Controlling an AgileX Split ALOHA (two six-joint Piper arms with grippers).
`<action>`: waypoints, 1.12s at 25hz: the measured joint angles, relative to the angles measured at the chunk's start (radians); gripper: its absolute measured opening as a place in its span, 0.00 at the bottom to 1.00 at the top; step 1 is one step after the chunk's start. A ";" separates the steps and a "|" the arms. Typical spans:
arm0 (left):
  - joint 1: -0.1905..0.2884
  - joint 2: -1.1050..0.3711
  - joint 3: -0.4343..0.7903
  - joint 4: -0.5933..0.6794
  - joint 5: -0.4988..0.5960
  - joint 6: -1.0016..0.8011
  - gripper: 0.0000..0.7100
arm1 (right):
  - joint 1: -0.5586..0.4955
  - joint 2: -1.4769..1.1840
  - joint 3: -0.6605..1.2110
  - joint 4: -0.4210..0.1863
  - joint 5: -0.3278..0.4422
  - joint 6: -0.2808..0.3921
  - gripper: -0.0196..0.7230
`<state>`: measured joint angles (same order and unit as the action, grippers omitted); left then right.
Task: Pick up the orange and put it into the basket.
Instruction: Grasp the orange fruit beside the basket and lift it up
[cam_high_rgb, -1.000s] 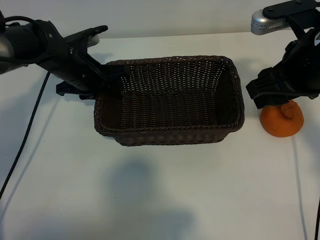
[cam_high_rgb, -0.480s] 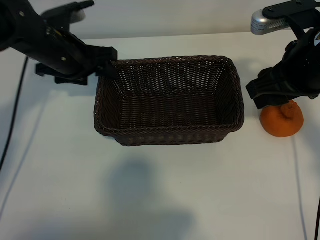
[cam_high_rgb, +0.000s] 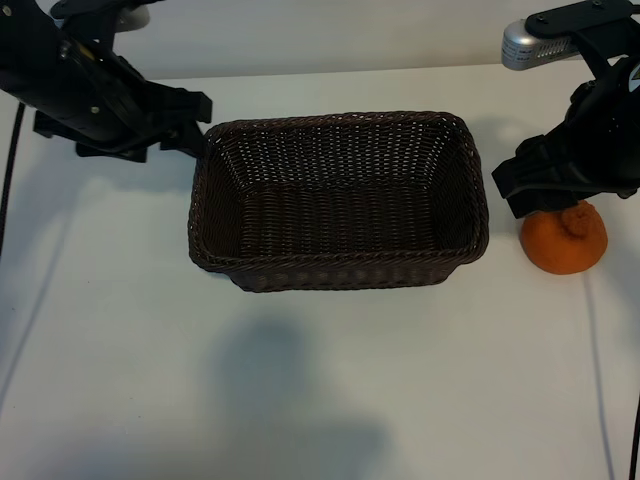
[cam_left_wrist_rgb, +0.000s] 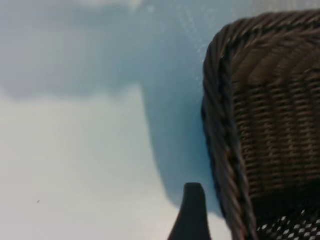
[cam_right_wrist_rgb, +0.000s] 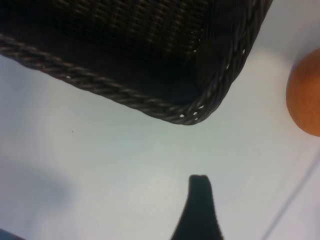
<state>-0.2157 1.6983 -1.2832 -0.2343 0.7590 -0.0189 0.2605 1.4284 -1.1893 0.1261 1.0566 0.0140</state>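
Your right pincer hangs wide open and empty just above the orange, which sits on the white surface just beside the basket, while your left pincer, fingers open, hovers at the basket's opposite end.

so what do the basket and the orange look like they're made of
Basket: dark brown woven wicker, matte, with visible strands and a braided rim; natural or synthetic, cannot tell. Orange: looks like real fruit, dull bright-orange peel with a knobby stem bump, though it could be a replica.
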 joint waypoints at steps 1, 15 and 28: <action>0.024 0.000 -0.013 0.015 0.028 0.000 0.87 | 0.000 0.000 0.000 0.000 0.000 0.000 0.77; 0.394 -0.178 -0.053 0.018 0.193 0.142 0.84 | 0.000 0.000 0.000 0.001 -0.001 -0.001 0.77; 0.451 -0.514 -0.053 0.024 0.291 0.197 0.84 | 0.000 0.000 0.000 0.000 -0.001 0.000 0.77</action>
<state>0.2351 1.1845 -1.3363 -0.2100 1.0503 0.1778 0.2605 1.4284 -1.1893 0.1262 1.0557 0.0136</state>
